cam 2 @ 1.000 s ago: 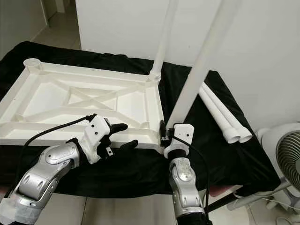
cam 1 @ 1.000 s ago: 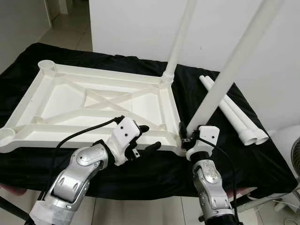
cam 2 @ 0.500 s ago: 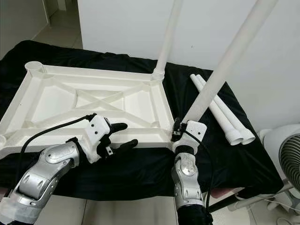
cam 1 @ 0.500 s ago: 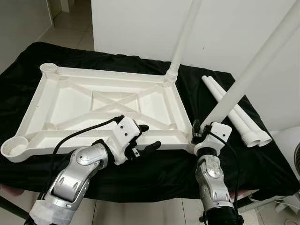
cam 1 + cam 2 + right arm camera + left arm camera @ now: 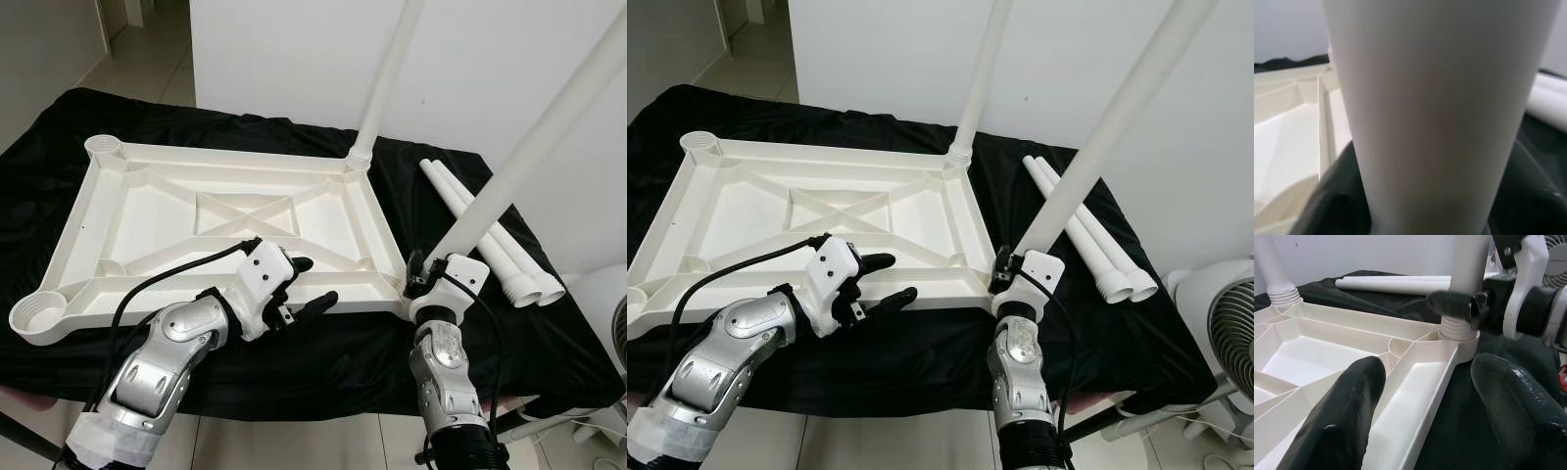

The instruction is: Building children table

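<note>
A white table top (image 5: 225, 157) lies upside down on a black cloth. One white leg (image 5: 387, 78) stands upright in its far right corner socket. My right gripper (image 5: 419, 284) is shut on a second leg (image 5: 529, 147) just above its threaded end (image 5: 1457, 328), which sits in the near right socket. This leg leans to the right and appears close up as a white tube (image 5: 1435, 107). My left gripper (image 5: 315, 281) hovers open over the top's near rim, its fingers (image 5: 1337, 426) apart and holding nothing.
Two spare legs (image 5: 514, 264) lie side by side on the cloth to the right of the top. Open sockets sit at the far left corner (image 5: 103, 147) and near left corner (image 5: 39, 318). A fan (image 5: 1225, 333) stands on the floor at right.
The held leg has tilted further right, and the table top's near edge has swung right with it. My left gripper has stayed put and open.
</note>
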Motion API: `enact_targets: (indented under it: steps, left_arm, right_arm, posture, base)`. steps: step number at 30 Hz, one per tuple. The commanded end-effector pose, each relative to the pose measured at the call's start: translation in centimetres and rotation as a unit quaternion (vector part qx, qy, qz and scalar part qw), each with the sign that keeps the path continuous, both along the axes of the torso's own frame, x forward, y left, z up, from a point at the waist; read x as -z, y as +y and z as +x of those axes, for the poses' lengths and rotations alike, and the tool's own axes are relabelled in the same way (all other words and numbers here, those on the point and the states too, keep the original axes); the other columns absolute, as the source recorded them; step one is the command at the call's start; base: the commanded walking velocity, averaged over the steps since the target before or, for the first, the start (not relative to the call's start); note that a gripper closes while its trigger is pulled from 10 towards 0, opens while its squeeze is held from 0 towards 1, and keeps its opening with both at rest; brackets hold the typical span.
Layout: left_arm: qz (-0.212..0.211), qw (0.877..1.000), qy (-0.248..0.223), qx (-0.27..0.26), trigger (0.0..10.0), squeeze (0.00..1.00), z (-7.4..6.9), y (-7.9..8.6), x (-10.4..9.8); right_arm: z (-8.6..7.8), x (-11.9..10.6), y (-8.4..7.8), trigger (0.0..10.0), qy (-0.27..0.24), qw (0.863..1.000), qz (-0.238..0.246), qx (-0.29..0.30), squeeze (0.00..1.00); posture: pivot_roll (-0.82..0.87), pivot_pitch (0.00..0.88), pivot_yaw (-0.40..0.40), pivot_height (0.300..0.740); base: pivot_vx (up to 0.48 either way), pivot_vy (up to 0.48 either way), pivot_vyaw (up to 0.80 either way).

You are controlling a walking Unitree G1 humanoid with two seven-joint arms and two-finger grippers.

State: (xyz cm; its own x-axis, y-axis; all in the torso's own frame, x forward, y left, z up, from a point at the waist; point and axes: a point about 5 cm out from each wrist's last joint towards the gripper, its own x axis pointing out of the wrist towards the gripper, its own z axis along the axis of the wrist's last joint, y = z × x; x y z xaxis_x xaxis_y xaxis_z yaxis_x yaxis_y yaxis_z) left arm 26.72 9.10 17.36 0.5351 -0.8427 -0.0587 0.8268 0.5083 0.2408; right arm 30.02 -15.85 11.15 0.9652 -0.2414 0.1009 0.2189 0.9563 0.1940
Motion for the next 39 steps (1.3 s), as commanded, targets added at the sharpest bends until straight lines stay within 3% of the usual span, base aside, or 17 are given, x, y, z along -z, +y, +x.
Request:
enact_targets:
  steps: [1, 4, 9, 10, 16, 21, 22, 23, 25, 26, 30, 31, 34, 38, 39]
  left_arm:
    - [0.002, 1.000, -0.001, 0.005, 10.0, 0.00, 0.0, -0.4, 0.1]
    - [0.002, 1.000, -0.001, 0.007, 10.0, 0.00, 0.0, -0.5, 0.2]
    - [0.000, 1.000, 0.001, 0.010, 10.0, 0.00, 0.0, -0.6, 0.3]
    - [-0.001, 1.000, 0.001, 0.011, 10.0, 0.00, 0.0, -0.7, 0.3]
    - [-0.002, 1.000, -0.001, 0.012, 10.0, 0.00, 0.0, -0.8, 0.3]
    - [-0.003, 1.000, -0.001, 0.012, 10.0, 0.00, 0.0, -0.8, 0.3]
    - [-0.003, 1.000, -0.001, 0.013, 10.0, 0.00, 0.1, -0.9, 0.3]
    - [-0.003, 1.000, -0.001, 0.013, 10.0, 0.00, 0.1, -0.9, 0.3]
    - [-0.003, 1.000, -0.001, 0.014, 10.0, 0.00, 0.1, -0.9, 0.3]
    - [-0.003, 1.000, -0.001, 0.014, 10.0, 0.00, 0.1, -0.9, 0.2]
    - [-0.003, 1.000, -0.001, 0.015, 10.0, 0.00, 0.1, -0.9, 0.2]
    - [-0.003, 1.000, -0.002, 0.015, 10.0, 0.00, 0.2, -0.9, 0.2]
    - [-0.004, 1.000, -0.003, 0.016, 10.0, 0.00, 0.2, -1.0, 0.1]
    - [-0.005, 1.000, -0.002, 0.017, 10.0, 0.00, 0.2, -1.0, 0.0]
    - [-0.005, 1.000, -0.003, 0.016, 10.0, 0.00, 0.3, -1.0, 0.0]
  right_arm:
    - [-0.4, 0.9, -1.1, 10.0, 0.016, 1.000, 0.007, 0.014, 1.00]
    - [-0.4, 0.7, -1.2, 10.0, 0.007, 1.000, 0.002, 0.009, 1.00]
    - [0.1, -0.6, -1.7, 10.0, -0.024, 0.998, -0.038, -0.054, 1.00]
    - [0.3, -0.8, -1.8, 10.0, -0.026, 0.996, -0.044, -0.079, 0.00]
    - [0.4, -1.0, -2.8, 10.0, -0.021, 0.984, -0.077, -0.162, 0.00]
    - [0.4, -1.0, -3.4, 10.0, -0.014, 0.977, -0.090, -0.192, 0.00]
    - [0.4, -0.9, -3.7, 10.0, -0.009, 0.970, -0.105, -0.218, 0.00]
    - [0.4, -0.7, -4.0, 5.3, 0.000, 0.964, -0.113, -0.242, 0.00]
    - [0.3, -0.5, -4.4, 4.8, 0.009, 0.956, -0.131, -0.261, 0.00]
    - [0.4, -0.3, -4.9, 2.1, 0.018, 0.949, -0.139, -0.281, 0.00]
    - [0.4, -0.2, -5.3, 2.1, 0.023, 0.946, -0.142, -0.291, 0.00]
    - [0.5, -0.1, -5.7, 0.0, 0.029, 0.940, -0.147, -0.308, 0.00]
    - [0.6, 0.0, -6.2, 0.0, 0.039, 0.927, -0.167, -0.332, 0.00]
    - [1.1, 0.0, -7.0, 0.0, 0.056, 0.925, -0.179, -0.329, 0.00]
    - [1.3, 0.0, -7.2, 0.4, 0.064, 0.927, -0.180, -0.323, 0.00]
  posture:
    - [0.11, 0.026, -0.154, 0.740]
    - [0.11, 0.026, -0.154, 0.740]
    - [0.10, 0.013, -0.158, 0.740]
    - [0.10, 0.013, -0.158, 0.740]
    - [0.10, 0.006, -0.159, 0.740]
    - [0.09, 0.004, -0.158, 0.740]
    - [0.09, 0.004, -0.157, 0.740]
    - [0.09, 0.004, -0.154, 0.740]
    - [0.09, 0.007, -0.152, 0.740]
    - [0.09, 0.007, -0.152, 0.740]
    - [0.09, 0.008, -0.149, 0.740]
    - [0.08, 0.008, -0.144, 0.740]
    - [0.08, 0.011, -0.138, 0.740]
    - [0.08, 0.014, -0.138, 0.740]
    - [0.09, 0.019, -0.140, 0.740]
  base:
    - [0.000, 0.000, 0.00]
    - [0.000, 0.000, 0.00]
    - [0.000, 0.000, 0.00]
    - [0.000, 0.000, 0.00]
    - [0.000, 0.000, 0.00]
    - [0.000, 0.000, 0.00]
    - [0.000, 0.000, 0.00]
    - [0.000, 0.000, 0.00]
    - [0.000, 0.000, 0.00]
    - [0.000, 0.000, 0.00]
    - [0.000, 0.000, 0.00]
    - [0.000, 0.000, 0.00]
    - [0.000, 0.000, 0.00]
    - [0.000, 0.000, 0.00]
    - [0.000, 0.000, 0.00]
